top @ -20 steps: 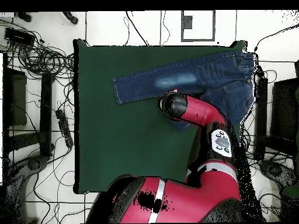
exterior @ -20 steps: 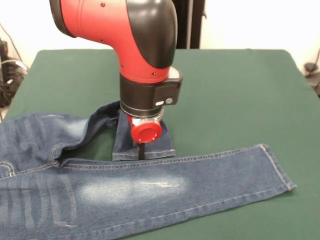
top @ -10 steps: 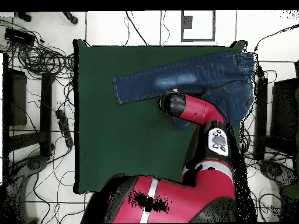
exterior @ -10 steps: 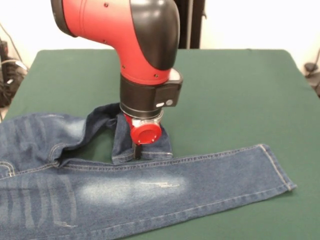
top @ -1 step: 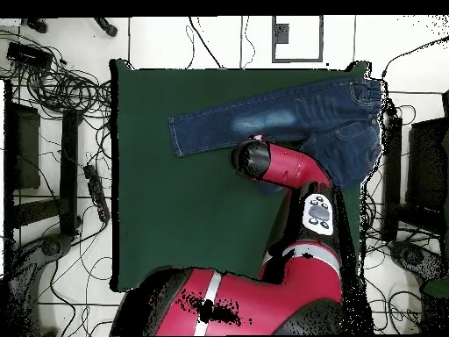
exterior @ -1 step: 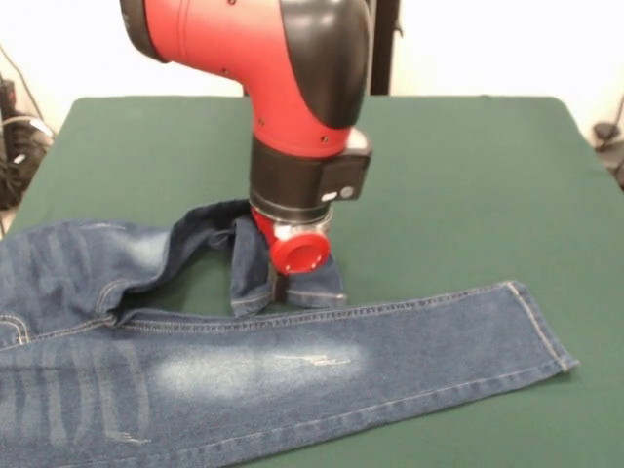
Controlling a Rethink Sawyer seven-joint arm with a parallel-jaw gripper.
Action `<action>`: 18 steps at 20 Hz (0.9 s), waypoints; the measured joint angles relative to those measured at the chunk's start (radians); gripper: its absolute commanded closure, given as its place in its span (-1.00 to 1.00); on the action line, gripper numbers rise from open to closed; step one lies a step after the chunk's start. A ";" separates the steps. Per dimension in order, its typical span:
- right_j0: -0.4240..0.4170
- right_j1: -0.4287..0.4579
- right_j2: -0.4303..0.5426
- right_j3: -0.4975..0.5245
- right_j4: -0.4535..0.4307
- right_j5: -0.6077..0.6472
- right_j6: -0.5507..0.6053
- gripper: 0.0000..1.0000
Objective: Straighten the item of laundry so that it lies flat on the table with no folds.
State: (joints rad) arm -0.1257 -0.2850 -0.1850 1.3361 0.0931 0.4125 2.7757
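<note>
End effector (exterior @ -1 step: 280,290): clamped on folded jeans leg hem (exterior @ -1 step: 292,283) | jeans (exterior @ -1 step: 253,375): other leg laid flat across near tabletop (exterior @ -1 step: 468,195)

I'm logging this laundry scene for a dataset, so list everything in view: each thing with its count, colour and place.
jeans: one pair, blue denim with faded whitish patches; one leg lies straight along the table's near side in the front view, the other is folded back, its cuff end under the gripper.
table: one, dark green top, under the jeans, which stretch across most of its width.
cables: many, black, on the floor beside the table in the overhead view.
arm: one, red and black, coming down from above.
gripper: one, dark, below a red cap, at the folded leg's cuff; it grips the cloth.
</note>
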 measured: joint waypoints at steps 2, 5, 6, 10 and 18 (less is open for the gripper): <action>0.009 -0.038 0.005 0.032 0.006 0.000 0.000 1.00; 0.032 -0.094 0.005 0.064 0.015 0.008 0.000 1.00; 0.037 -0.107 0.005 0.069 0.018 0.012 0.000 1.00; 0.077 -0.191 0.005 0.082 0.025 0.048 0.000 1.00; 0.074 -0.345 0.060 0.121 0.062 0.099 0.000 1.00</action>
State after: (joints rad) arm -0.0512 -0.6297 -0.1253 1.4573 0.1551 0.5112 2.7757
